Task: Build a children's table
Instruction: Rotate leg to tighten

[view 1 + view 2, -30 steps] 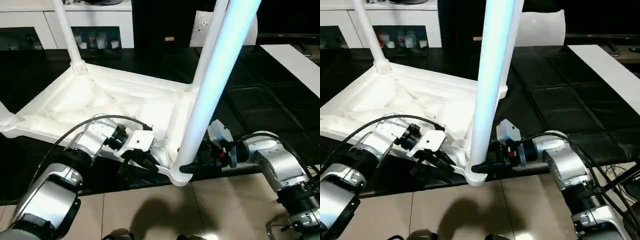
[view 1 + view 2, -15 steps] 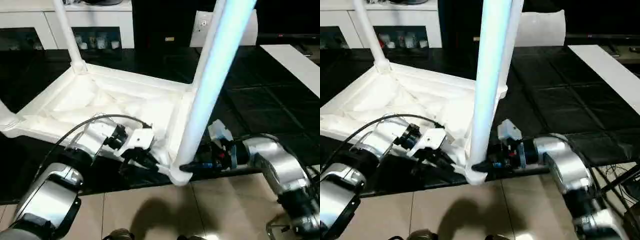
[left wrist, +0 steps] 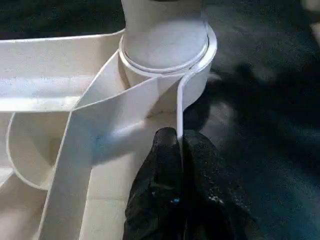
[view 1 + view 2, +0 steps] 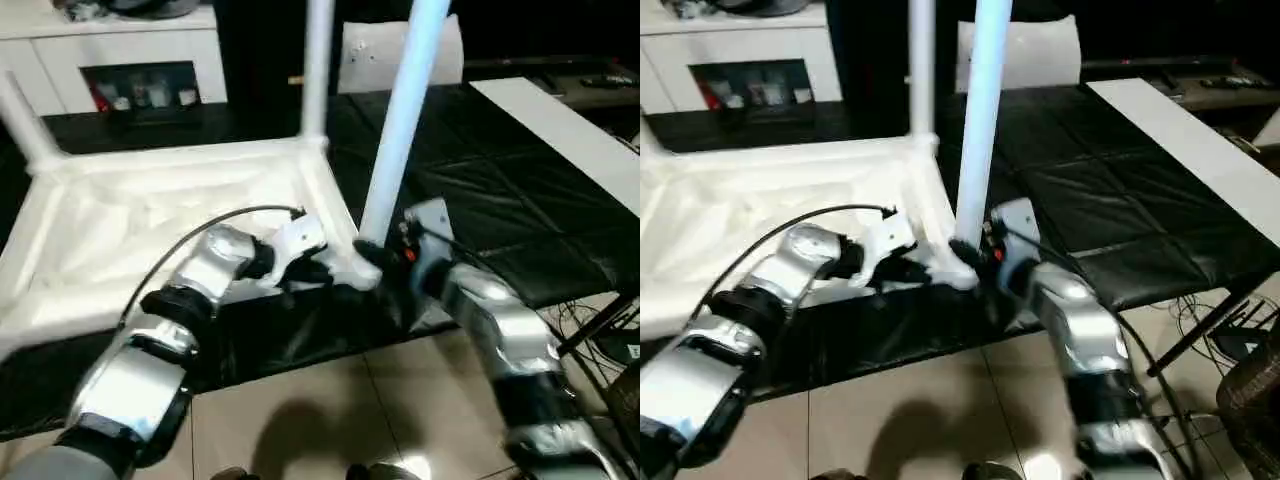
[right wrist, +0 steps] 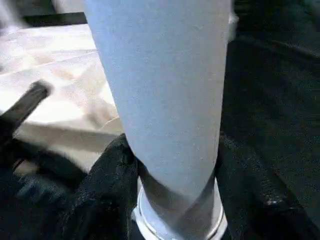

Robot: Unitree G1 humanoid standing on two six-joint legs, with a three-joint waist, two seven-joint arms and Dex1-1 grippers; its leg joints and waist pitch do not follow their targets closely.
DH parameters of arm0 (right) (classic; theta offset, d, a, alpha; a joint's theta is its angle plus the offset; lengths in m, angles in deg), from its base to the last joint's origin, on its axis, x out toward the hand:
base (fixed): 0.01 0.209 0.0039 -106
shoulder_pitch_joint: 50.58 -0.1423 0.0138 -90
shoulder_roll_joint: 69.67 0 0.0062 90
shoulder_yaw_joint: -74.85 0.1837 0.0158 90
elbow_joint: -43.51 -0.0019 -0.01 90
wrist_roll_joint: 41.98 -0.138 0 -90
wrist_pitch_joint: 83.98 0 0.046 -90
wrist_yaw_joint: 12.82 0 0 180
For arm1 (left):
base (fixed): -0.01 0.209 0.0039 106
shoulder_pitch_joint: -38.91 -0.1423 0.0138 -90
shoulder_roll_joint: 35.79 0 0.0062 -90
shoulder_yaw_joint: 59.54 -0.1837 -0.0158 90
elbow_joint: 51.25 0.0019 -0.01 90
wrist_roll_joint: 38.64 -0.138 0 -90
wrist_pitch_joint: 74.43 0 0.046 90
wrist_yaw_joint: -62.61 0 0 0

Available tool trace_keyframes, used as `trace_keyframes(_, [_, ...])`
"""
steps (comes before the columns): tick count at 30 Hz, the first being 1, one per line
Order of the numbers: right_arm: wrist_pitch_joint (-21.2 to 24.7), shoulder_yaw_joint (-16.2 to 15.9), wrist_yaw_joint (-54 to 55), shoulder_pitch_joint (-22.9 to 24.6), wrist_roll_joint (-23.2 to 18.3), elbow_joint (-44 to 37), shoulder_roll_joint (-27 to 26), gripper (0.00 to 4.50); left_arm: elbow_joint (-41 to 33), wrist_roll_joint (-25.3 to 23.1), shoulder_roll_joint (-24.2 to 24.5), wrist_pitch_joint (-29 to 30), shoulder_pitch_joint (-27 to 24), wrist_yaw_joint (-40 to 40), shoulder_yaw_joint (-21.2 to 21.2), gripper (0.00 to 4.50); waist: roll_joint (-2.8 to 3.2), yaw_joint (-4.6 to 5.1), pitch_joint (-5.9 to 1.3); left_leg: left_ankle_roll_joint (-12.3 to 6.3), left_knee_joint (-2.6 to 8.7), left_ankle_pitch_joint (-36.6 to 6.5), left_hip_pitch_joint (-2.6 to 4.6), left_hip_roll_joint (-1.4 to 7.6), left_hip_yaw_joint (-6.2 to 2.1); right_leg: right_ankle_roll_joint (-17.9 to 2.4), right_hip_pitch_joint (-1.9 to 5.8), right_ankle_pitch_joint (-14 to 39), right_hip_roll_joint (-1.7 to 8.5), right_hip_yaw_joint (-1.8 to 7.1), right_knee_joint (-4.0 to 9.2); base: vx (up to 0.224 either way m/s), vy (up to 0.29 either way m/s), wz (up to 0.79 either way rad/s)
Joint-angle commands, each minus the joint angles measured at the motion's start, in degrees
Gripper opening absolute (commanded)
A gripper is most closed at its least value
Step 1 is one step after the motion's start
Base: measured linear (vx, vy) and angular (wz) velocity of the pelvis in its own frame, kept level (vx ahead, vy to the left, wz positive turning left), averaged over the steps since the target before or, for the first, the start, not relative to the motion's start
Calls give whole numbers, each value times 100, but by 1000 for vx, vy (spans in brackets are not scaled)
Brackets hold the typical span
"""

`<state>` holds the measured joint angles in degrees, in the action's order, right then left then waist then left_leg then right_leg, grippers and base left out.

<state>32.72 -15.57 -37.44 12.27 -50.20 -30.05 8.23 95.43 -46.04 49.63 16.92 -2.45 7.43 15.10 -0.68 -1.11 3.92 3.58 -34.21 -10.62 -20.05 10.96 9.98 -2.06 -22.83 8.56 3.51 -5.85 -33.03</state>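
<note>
The white children's table (image 4: 150, 220) lies upside down on a black padded surface, its legs pointing up. At the near right corner stands one leg (image 4: 400, 130) in its socket (image 3: 165, 55). My right gripper (image 5: 172, 155) is shut on the base of that leg, one black finger on each side. Just beside that corner, my left gripper (image 3: 179, 137) is shut on the thin rim wall of the table top. In the head views both grippers, left (image 4: 322, 270) and right (image 4: 372, 258), meet at that corner. Two more legs (image 4: 318, 70) (image 4: 25, 125) rise at the far corners.
The black padded surface (image 4: 500, 200) ends close to me, with tiled floor (image 4: 300, 410) below. A flat white board (image 4: 560, 130) lies at the right. A white cabinet (image 4: 120, 40) and a white object (image 4: 400, 50) stand behind. Cables (image 4: 590, 320) hang at the right.
The head camera has swung. Beyond that, the table has turned and its near corner has slid away from me, with both grippers still holding at that corner.
</note>
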Motion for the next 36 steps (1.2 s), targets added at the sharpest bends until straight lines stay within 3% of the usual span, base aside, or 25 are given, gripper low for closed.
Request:
trace_keyframes(1, [137, -442, -10, -91, -65, 69, -459, 191, -146, 192, -413, -58, 234, 229, 62, 0, 55, -38, -431, -170, 380, -1330, 40, 159, -103, -702, 298, 2470, 489, 274, 536, 0, 0, 0])
trace_keyframes(3, [24, -480, 29, -51, 40, 24, -482, 191, -162, 151, -404, -38, 241, 304, 63, 0, 35, -34, -454, -193, 385, -1214, 22, 175, -98, -801, 323, 2162, 482, 295, 481, 0, 0, 0])
trace_keyframes(4, [-28, -448, 10, 24, 3, -34, -489, 247, -179, 90, -369, -70, 227, 327, 36, 0, 62, -46, -454, -213, 388, -1129, 24, 196, -96, -928, 325, 1868, 496, 319, 440, 0, 0, 0])
trace_keyframes(6, [-19, -409, 18, 76, -51, -84, -492, 261, -195, 51, -348, -96, 209, 319, 17, 0, 57, -63, -453, -241, 391, -1091, 19, 200, -92, -981, 342, 1728, 498, 324, 421, 0, 0, 0])
trace_keyframes(7, [-63, -402, -50, 173, -87, -182, -424, 264, -227, 25, -319, -149, 172, 264, -2, 0, 7, -62, -464, -256, 390, -1072, 16, 203, -85, -983, 351, 1711, 500, 326, 419, 0, 0, 0])
trace_keyframes(8, [-101, -390, -58, 233, -82, -233, -375, 273, -261, 22, -306, -156, 139, 240, -3, 0, 26, -94, -463, -264, 391, -1026, 26, 208, -82, -993, 350, 1725, 517, 336, 412, 0, 0, 0])
trace_keyframes(15, [-363, -222, -663, 636, -182, -586, 196, 347, -396, 59, -89, -589, -76, -189, -36, 0, 8, -161, -472, -375, 386, -870, 3, 219, -68, -1023, 378, 1460, 527, 355, 379, 0, 0, 0])
trace_keyframes(19, [-623, -193, -1468, 832, -332, -793, 809, 366, -460, 130, 110, -1118, -212, -820, -130, 0, -5, -200, -472, -434, 378, -849, -5, 201, -59, -954, 390, 1564, 525, 350, 397, 0, 0, 0])
trace_keyframes(20, [-720, -228, -1810, 881, -365, -842, 1049, 393, -433, 105, 203, -1307, -236, -1056, -204, 0, 0, -213, -460, -432, 381, -913, 16, 215, -55, -906, 369, 1726, 516, 343, 425, 0, 0, 0])
trace_keyframes(26, [-924, -341, -2959, 998, -521, -978, 1791, 441, -449, 205, 423, -1508, -295, -1994, -356, 0, -1, -309, -435, -413, 389, -1063, 48, 237, -51, -811, 339, 2136, 520, 336, 462, 0, 0, 0])
trace_keyframes(29, [-982, -432, -3470, 943, -591, -943, 2104, 447, -477, 196, 542, -1675, -330, -2537, -500, 0, 11, -356, -443, -382, 390, -1098, 52, 256, -53, -852, 330, 2116, 522, 326, 450, 0, 0, 0])
trace_keyframes(36, [-1122, -716, -4442, 725, -673, -775, 2547, 447, -522, 142, 603, -1962, -367, -3183, -725, 0, -31, -483, -460, -410, 379, -975, 41, 272, -44, -918, 332, 1933, 537, 327, 396, 0, 0, 0])
